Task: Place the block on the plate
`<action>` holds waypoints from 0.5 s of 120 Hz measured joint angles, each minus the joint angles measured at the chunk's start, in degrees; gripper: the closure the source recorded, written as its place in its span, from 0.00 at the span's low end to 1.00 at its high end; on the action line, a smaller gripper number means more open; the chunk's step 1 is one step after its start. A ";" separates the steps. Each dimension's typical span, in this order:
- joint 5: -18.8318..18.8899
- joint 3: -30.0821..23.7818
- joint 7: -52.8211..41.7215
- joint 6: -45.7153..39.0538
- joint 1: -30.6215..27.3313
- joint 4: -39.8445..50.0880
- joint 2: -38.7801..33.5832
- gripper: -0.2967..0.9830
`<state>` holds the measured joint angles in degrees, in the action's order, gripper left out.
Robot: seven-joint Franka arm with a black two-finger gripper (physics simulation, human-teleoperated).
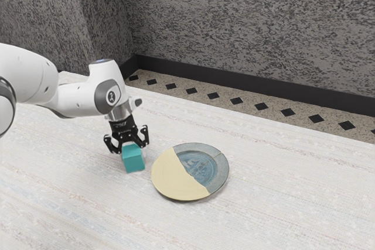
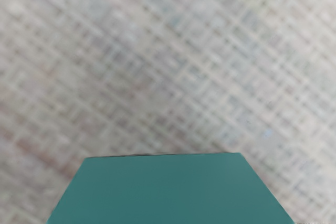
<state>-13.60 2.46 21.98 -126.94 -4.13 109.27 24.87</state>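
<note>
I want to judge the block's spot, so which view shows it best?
The exterior view: it shows the block by the gripper, beside the plate. The wrist view shows it close up, cut off at the lower edge.

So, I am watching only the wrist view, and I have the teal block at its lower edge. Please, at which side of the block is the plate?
Observer: The plate lies to the exterior view's right of the block, with a narrow strip of table between them.

Operator: Thank you. Is the plate free, or is there something on it?

Observer: Free. Its upper face is bare, one part cream and the other blue-grey.

Operator: And my gripper, is it beside the block or over it?

Observer: Over it. The gripper points down at the block's top.
</note>
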 joint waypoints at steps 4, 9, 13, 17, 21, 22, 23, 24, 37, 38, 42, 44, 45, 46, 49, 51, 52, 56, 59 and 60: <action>0.01 0.00 -0.11 0.00 0.00 0.00 -0.32 0.46; 0.03 0.00 -0.23 0.03 0.00 0.00 -0.80 0.46; 0.05 0.00 -0.32 0.07 0.00 0.00 -1.26 0.47; 0.06 0.00 -0.40 0.14 0.00 0.00 -1.78 0.47; 0.08 0.00 -0.48 0.20 0.00 0.03 -2.27 0.47; 0.09 0.00 -0.49 0.21 0.00 0.04 -2.39 0.47; 0.09 0.00 -0.51 0.22 0.00 0.04 -2.49 0.47; 0.09 0.00 -0.53 0.24 0.00 0.05 -2.61 0.47; 0.01 -0.06 -0.73 0.43 0.11 1.18 -4.89 0.47; -0.02 -0.06 -0.74 0.44 0.18 1.26 -5.09 0.47; -0.19 -0.07 -0.79 0.50 0.59 1.58 -5.71 0.46; -0.28 -0.08 -0.81 0.52 0.91 1.77 -5.97 0.46; -0.33 -0.08 -0.82 0.53 1.07 1.84 -6.08 0.46; -0.41 -0.08 -0.84 0.54 1.24 1.91 -6.18 0.46; -0.63 -0.08 -0.87 0.57 1.77 2.05 -6.44 0.46; -0.78 -0.08 -0.89 0.59 2.16 2.11 -6.56 0.46; -0.87 -0.07 -0.90 0.60 2.36 2.13 -6.61 0.46; -1.19 -0.05 -0.94 0.63 3.14 2.24 -6.74 0.46; -1.41 -0.03 -0.96 0.65 3.66 2.29 -6.80 0.46; -1.48 -0.04 -0.96 0.65 3.83 2.29 -6.81 0.46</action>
<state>-15.08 2.42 21.02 -126.29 -0.30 111.56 18.06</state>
